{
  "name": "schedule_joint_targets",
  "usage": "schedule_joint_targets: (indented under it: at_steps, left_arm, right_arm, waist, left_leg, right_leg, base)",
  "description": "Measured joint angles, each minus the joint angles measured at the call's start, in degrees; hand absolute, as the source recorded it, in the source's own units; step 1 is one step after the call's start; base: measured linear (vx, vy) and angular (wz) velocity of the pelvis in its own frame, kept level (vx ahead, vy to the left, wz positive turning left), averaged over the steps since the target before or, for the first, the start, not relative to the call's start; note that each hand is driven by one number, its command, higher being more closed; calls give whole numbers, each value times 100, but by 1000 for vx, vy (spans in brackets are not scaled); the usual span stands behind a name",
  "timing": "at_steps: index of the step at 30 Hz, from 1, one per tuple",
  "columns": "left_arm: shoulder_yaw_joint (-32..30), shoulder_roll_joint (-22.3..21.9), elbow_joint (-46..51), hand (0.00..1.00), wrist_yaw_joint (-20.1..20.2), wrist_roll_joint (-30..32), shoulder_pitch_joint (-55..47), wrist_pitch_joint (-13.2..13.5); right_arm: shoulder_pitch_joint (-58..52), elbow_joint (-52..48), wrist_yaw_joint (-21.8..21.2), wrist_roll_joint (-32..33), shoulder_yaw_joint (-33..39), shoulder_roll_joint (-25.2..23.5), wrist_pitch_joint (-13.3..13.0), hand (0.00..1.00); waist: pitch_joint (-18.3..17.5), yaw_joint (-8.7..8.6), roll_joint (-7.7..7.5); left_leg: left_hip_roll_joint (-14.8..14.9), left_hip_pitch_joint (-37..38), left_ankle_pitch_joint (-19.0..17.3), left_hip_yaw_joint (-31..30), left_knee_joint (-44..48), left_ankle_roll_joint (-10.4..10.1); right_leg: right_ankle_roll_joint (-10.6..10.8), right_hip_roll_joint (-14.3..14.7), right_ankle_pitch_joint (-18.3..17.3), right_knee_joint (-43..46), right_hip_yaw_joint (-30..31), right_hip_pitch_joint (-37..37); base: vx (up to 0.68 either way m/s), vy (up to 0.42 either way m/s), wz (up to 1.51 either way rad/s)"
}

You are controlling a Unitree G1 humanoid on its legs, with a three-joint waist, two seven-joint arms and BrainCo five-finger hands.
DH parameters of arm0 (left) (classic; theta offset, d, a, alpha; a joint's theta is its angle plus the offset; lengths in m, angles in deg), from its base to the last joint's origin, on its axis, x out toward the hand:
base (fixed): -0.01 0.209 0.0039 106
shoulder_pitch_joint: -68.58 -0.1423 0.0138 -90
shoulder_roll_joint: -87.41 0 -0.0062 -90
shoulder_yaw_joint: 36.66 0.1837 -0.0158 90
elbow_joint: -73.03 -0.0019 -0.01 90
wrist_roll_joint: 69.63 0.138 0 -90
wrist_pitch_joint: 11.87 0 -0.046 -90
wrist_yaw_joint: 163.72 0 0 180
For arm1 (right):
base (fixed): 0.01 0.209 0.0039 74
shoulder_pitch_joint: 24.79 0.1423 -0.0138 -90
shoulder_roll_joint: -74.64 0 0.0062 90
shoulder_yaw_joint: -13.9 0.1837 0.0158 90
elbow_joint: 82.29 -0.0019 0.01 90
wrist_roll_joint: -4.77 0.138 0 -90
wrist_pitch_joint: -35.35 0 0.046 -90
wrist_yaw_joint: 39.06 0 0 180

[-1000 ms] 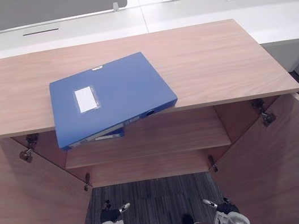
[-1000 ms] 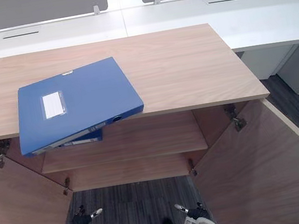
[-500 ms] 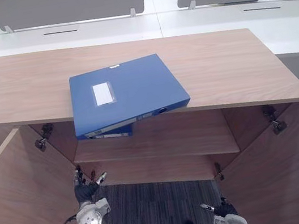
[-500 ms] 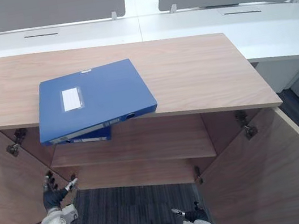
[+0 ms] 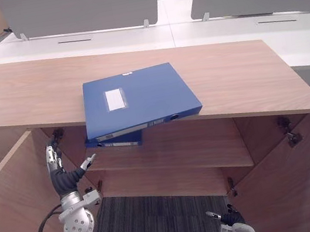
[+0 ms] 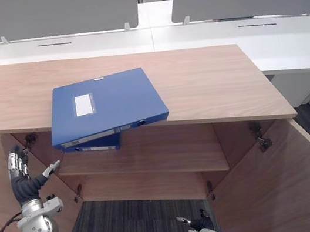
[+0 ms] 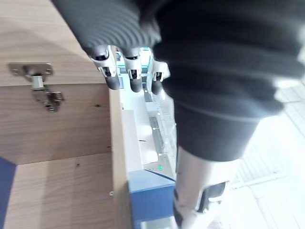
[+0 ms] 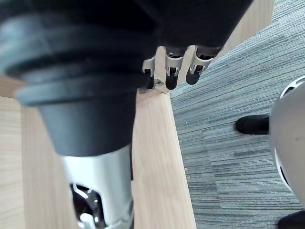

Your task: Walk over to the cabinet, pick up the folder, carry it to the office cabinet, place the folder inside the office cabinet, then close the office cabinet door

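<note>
The blue folder (image 5: pixel 137 100) lies flat on the cabinet top (image 5: pixel 244 77), its near edge jutting over the front lip. Bare wood spreads toward 3 and 9 o'clock. Beneath the overhang a second blue box (image 5: pixel 117 140) sits on the shelf (image 5: pixel 195 145). At 8 o'clock the left hand (image 5: pixel 56 168) is raised, fingers straight, thumb apart, empty. At 5 o'clock the right hand (image 5: pixel 228 218) hangs low, fingers relaxed.

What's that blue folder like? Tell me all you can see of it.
The blue folder is a thick, plastic-looking box file, closed, with a white label on its cover. It lies flat and skewed on the wooden cabinet top, its spine, with a finger hole, overhanging the front edge.
</note>
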Motion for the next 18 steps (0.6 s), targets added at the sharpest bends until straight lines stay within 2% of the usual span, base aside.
schedule_joint_targets:
  at_steps: [4,5,12,17,18]
  left_arm:
    - [10,333,377,0,-70,446,7,26]
    - [34,623,383,0,-71,702,10,46]
    - [69,1142,384,0,-80,1541,79,61]
    - [645,1509,409,0,-76,2237,270,62]
    - [726,1572,451,0,-76,2441,286,62]
  right_arm:
    - [58,170,-14,-4,4,79,-19,0]
    - [55,262,-28,-5,6,99,-21,0]
    - [70,391,-85,-10,-47,210,-11,0]
    - [170,549,-84,-9,-69,225,-13,0]
    - [190,551,-84,-10,-112,228,-13,0]
  waist:
    - [-65,-1,14]
    - [-79,-25,67]
    - [-103,-69,93]
    - [-105,-110,90]
    - [-107,-162,84]
  left_leg:
    - [-15,47,26,-14,-28,36]
    - [-13,92,35,-27,-30,51]
    - [-68,97,28,-343,-64,41]
    - [-88,97,46,-345,-62,67]
    - [-91,98,46,-345,-60,68]
  right_leg:
    - [1,34,-3,5,47,25]
    - [-4,46,-5,3,53,56]
    - [-80,58,-26,12,97,-2]
    - [-105,59,-12,-15,150,-23]
    - [-109,58,-8,-22,155,-23]
  base:
    - [0,0,0]
    - [0,0,0]
    - [-13,-5,-3]
    - [-17,-4,-4]
    - [0,0,0]
